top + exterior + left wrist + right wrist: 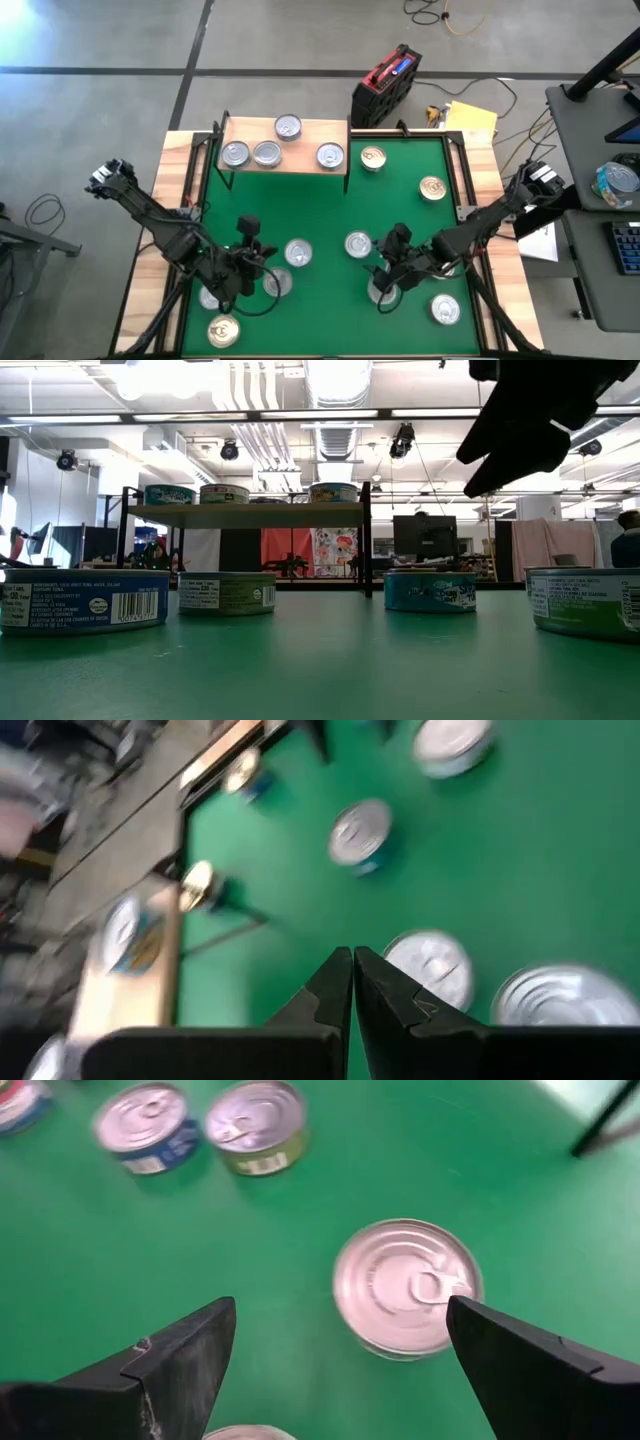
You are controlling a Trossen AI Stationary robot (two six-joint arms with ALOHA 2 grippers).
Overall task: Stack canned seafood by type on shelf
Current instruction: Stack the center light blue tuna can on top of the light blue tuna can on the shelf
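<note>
Right gripper [335,1350], jaws wide and empty, hovers over a round silver-topped tin [407,1287] on the green mat [300,1230]; centring before descent should secure a clean grasp

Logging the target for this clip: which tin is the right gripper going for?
On the green mat, find the open right gripper at its near right. The silver-topped round tin lies directly beneath it, between the fingers, unlike the tin farther back.
</note>
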